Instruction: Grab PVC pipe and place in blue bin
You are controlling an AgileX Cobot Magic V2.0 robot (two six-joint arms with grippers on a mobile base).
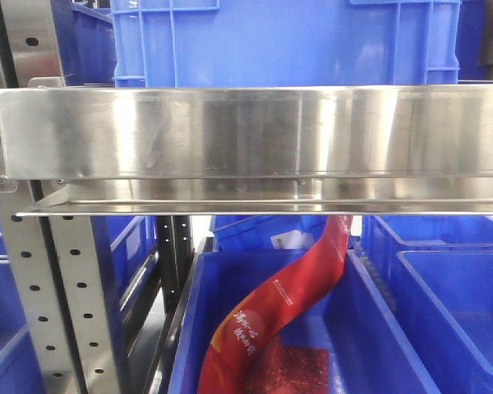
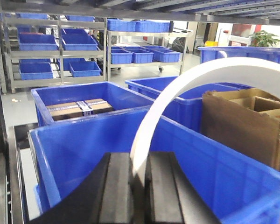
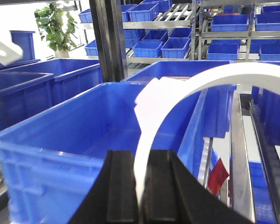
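Observation:
The PVC pipe (image 2: 177, 91) is a white curved strip. In the left wrist view it rises from between my left gripper's (image 2: 139, 156) black pads and arcs up to the right, over an open blue bin (image 2: 79, 158). My left gripper is shut on it. In the right wrist view the same kind of white pipe (image 3: 186, 84) curves up and right out of my right gripper (image 3: 142, 154), which is shut on it above the rim of a large blue bin (image 3: 46, 154). Neither gripper nor the pipe shows in the front view.
A brown cardboard box (image 2: 242, 121) stands right of the bin. Another bin holds taped boxes (image 2: 79, 107). A steel shelf beam (image 1: 246, 131) fills the front view, with a red bag (image 1: 279, 308) in a blue bin below. A dark upright post (image 3: 107, 42) stands behind the right bin.

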